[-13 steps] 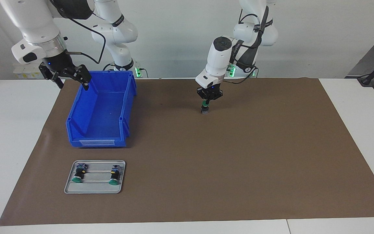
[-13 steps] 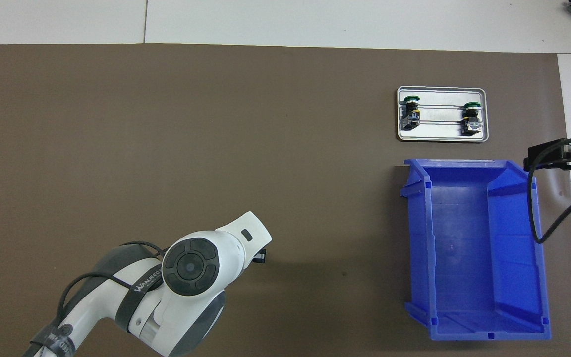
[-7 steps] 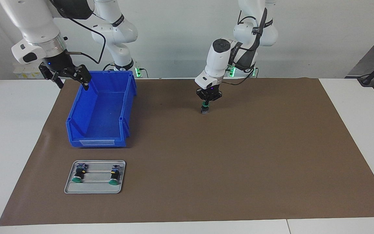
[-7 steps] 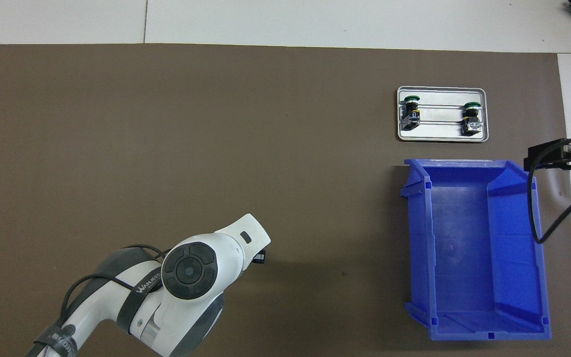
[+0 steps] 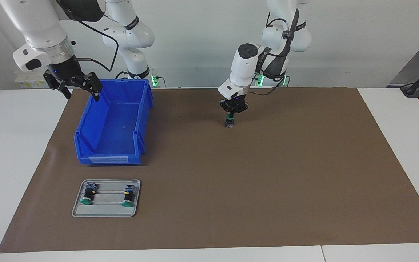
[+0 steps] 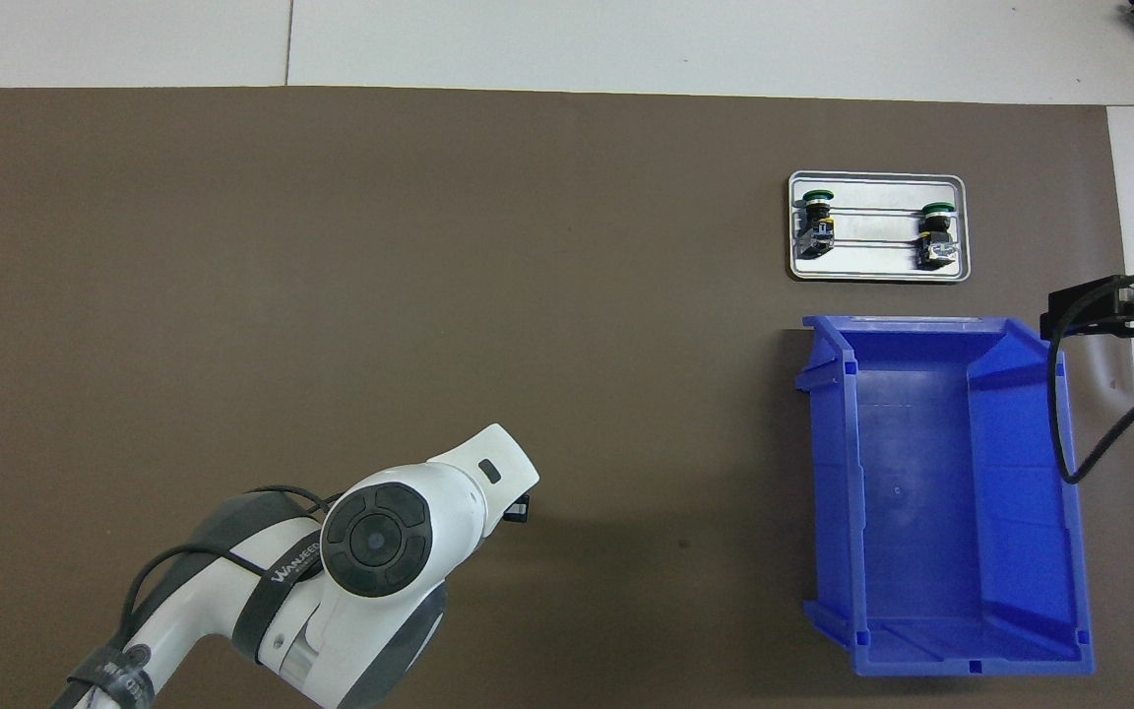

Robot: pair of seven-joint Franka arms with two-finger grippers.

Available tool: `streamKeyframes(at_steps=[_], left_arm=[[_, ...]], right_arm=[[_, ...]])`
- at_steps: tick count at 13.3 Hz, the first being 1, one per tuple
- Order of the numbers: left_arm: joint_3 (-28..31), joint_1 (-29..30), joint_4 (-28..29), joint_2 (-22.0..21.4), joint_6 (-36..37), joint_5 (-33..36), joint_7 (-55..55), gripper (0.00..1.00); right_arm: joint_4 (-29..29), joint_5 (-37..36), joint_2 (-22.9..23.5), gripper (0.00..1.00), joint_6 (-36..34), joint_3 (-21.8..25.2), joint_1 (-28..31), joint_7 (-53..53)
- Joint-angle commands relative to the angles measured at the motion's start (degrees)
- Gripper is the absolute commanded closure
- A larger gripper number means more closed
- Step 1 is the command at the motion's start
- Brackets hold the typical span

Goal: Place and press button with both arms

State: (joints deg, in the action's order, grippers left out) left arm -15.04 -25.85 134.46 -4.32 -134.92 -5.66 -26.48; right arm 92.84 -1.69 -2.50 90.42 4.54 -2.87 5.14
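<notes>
One button stands upright on the brown mat, near the robots and around the table's middle. My left gripper points straight down on it, shut, its fingertips touching the green cap from above. In the overhead view the left arm's wrist hides this button. Two more buttons lie on their sides on a metal tray; the overhead view shows the same pair. My right gripper hangs open and empty over the blue bin's rim, toward the right arm's end of the table.
A blue open bin with nothing in it stands at the right arm's end, nearer to the robots than the tray. The brown mat covers most of the white table.
The left arm's wrist has shifted slightly while its gripper stays down on the button. The right arm has not moved.
</notes>
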Motion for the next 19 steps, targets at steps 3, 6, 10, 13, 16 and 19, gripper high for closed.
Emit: streamKeyframes(at_steps=[3, 6, 10, 13, 16, 19], left_arm=[[0.72, 1.76, -15.59, 5.36, 12.71, 1.09, -0.77, 1.00], [0.89, 7.81, -29.13, 7.48, 24.32, 1.18, 1.42, 0.97], [1.42, 20.81, -35.05, 3.98, 33.29, 1.18, 14.58, 0.90], [1.42, 30.31, -39.79, 3.18, 41.03, 1.87, 26.45, 0.67], [1.60, 31.74, -41.12, 1.60, 42.36, 9.75, 30.34, 0.08], [1.33, 31.74, -43.40, 1.59, 43.07, 10.50, 30.61, 0.00]], right_arm=[[0.68, -0.07, -0.93, 0.00, -0.51, -0.67, 0.76, -1.18], [0.68, -0.07, -0.93, 0.00, -0.51, -0.67, 0.76, -1.18], [0.68, 0.02, -0.93, 0.00, -0.51, -0.67, 0.76, -1.18], [0.68, -0.07, -0.93, 0.00, -0.51, -0.67, 0.76, -1.18], [0.68, -0.07, -0.93, 0.00, -0.51, -0.67, 0.76, -1.18], [0.68, -0.07, -0.93, 0.00, -0.51, -0.67, 0.76, -1.18]])
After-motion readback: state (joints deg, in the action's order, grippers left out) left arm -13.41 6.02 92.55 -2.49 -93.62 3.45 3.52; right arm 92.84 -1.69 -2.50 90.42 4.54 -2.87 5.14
